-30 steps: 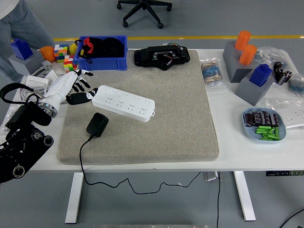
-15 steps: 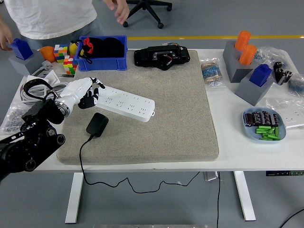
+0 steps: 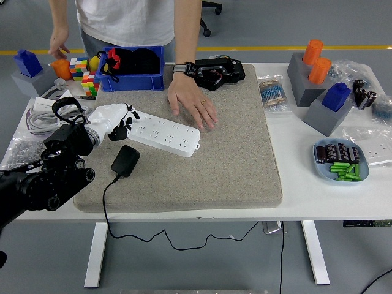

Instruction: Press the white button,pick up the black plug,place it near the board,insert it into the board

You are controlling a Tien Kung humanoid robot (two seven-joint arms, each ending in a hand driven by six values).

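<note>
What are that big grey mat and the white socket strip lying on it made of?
The mat looks like felt or a dense fabric: matte, speckled grey, slightly fuzzy with soft rounded corners. The strip looks like hard moulded plastic: smooth, evenly white, with crisp socket holes. Neither can be confirmed from the picture alone.

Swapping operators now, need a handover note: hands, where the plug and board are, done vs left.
Left hand: fingers curled at the left end of the white power strip, at the button end; press not confirmable.
Right hand: out of view.
Black plug: lies on the grey mat just below the strip, cord trailing off the table's near edge.
A person's hand rests flat on the mat above the strip.
Left: pick up the plug, place it by the strip, insert.
</note>
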